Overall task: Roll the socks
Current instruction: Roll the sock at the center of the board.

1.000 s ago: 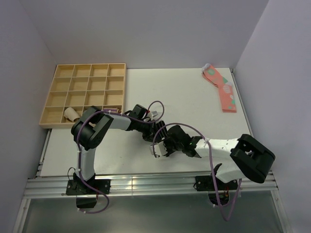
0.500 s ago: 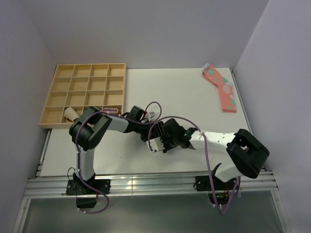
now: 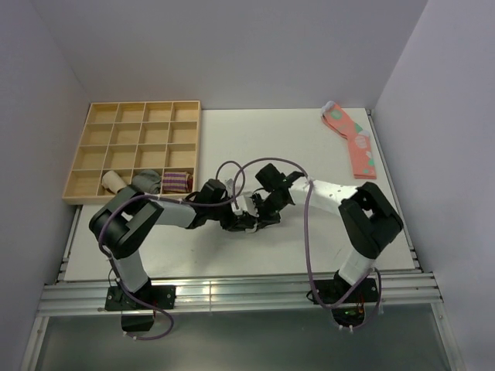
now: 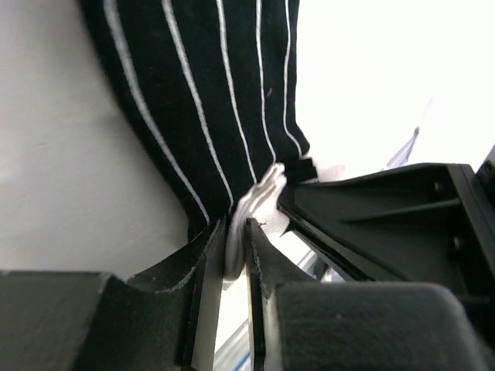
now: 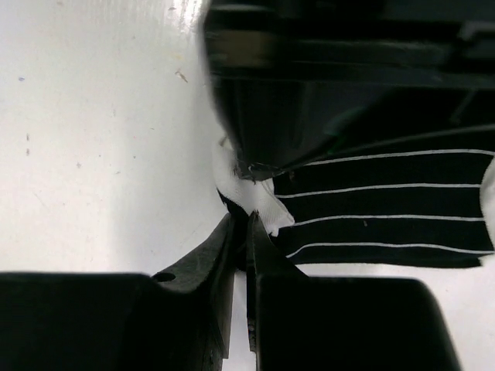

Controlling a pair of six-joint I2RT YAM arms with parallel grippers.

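Two arms meet at the middle of a white table (image 3: 309, 147). A wooden tray (image 3: 199, 139) of compartments sits at the far left, with a maroon striped bundle (image 3: 178, 182) in its near row. Pink socks (image 3: 352, 143) lie at the far right corner. The left arm (image 3: 128, 224) reaches right and the right arm (image 3: 363, 216) folds back left, over the black striped socks (image 4: 209, 93) lying flat mid-table. The left gripper (image 4: 237, 232) is clenched on the socks' white trim. The right gripper (image 5: 238, 232), just beside it, pinches the same end, fingers nearly together.
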